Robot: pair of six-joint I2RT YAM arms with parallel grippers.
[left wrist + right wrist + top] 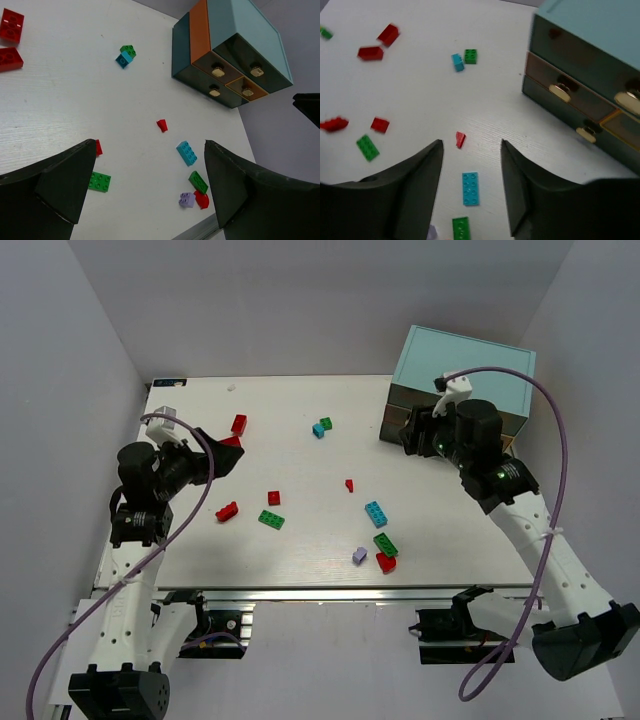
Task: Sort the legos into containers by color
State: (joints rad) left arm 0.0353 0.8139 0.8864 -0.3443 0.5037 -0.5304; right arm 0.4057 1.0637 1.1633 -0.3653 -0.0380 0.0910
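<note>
Legos (376,513) loose on table (310,540); drawers (590,102) mostly hidden overhead behind right arm (530,520).

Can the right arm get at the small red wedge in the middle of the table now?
Probably yes. The wedge lies alone just ahead of the open, empty right claw; the cabinet stands off to one side.

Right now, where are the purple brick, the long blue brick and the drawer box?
purple brick (187,199), left wrist view, its studded top.
long blue brick (470,188), right wrist view, middle of its studded top.
drawer box (465,360), top external view, its flat teal lid.
</note>
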